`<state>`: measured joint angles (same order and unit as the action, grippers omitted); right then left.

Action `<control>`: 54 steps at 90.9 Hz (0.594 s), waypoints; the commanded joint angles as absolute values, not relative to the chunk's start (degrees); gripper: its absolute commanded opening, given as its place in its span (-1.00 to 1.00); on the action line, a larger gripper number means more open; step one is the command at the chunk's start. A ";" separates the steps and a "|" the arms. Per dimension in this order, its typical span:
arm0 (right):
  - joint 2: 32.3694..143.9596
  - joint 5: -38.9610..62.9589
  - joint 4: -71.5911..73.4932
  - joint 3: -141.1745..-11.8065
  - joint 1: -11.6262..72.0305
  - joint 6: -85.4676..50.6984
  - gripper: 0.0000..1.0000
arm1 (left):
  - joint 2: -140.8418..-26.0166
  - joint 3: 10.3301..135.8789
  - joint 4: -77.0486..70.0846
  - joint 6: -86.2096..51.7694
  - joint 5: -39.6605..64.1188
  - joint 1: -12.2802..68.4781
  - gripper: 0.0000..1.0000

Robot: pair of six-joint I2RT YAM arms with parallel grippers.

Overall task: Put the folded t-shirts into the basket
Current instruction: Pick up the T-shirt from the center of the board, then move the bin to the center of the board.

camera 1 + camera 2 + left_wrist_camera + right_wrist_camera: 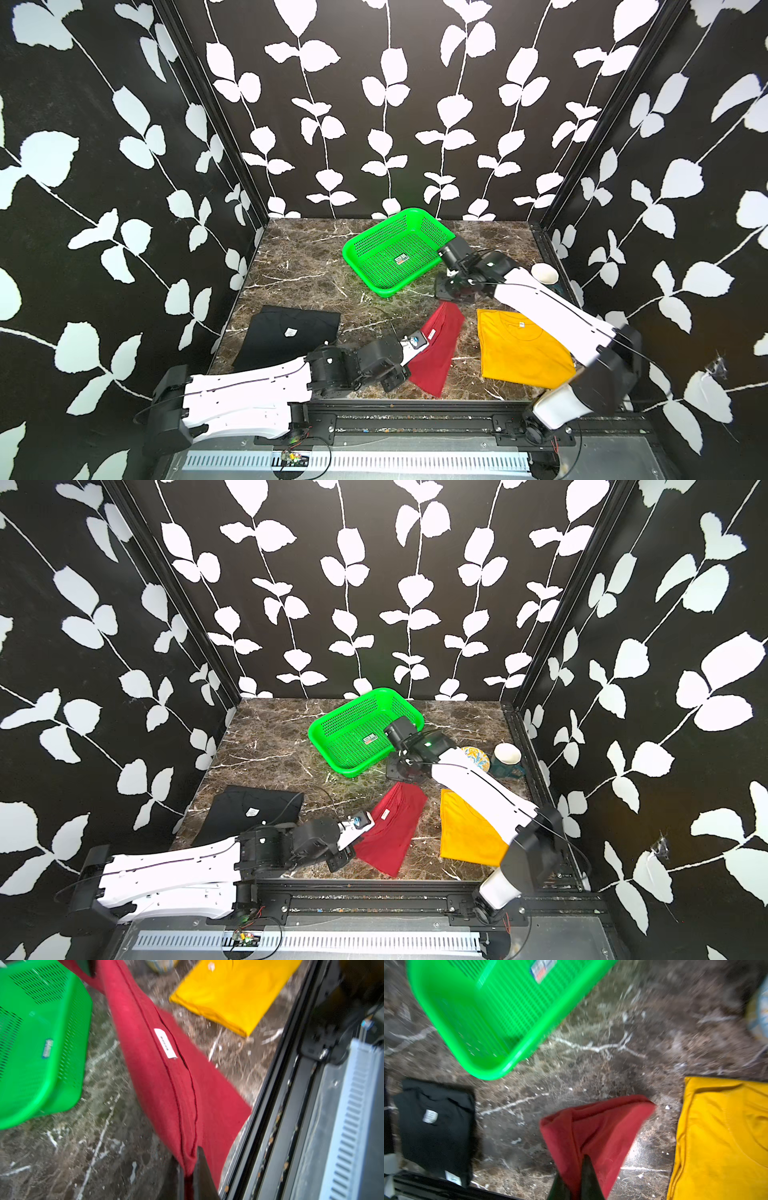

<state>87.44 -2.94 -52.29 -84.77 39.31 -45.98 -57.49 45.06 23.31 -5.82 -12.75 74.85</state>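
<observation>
The red t-shirt (440, 349) (395, 829) lies between the black one (286, 336) (245, 816) and the yellow-orange one (519, 353) (469, 833). My left gripper (188, 1169) (417, 353) is shut on its collar-side edge near the white tag. My right gripper (579, 1169) (451, 301) is shut on its far corner, beside the basket. The red cloth (166, 1084) (602, 1136) runs pulled between the two grips. The green basket (361, 272) (328, 756) (41, 1053) (488, 1022) stands behind, with only a label sticker inside.
A patterned bowl (478, 756) and a dark mug with a white inside (544, 272) (507, 754) sit at the right edge behind my right arm. A black rail (395, 411) runs along the table's front edge. Patterned walls close in three sides.
</observation>
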 commanded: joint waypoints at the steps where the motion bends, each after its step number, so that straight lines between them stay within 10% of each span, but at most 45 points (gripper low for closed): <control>1: 84.63 -11.93 -51.56 -87.58 38.63 -47.77 -0.97 | -53.95 49.54 24.30 -7.74 -6.92 70.64 -1.00; 54: 93.43 -7.39 -39.58 -94.29 28.74 -59.85 -0.93 | -66.44 69.23 29.03 9.11 -10.48 54.05 -1.00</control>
<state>89.27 -7.09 -44.25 -90.59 30.46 -58.13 -65.84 65.87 29.80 5.26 -9.08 55.86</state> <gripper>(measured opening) 0.092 0.061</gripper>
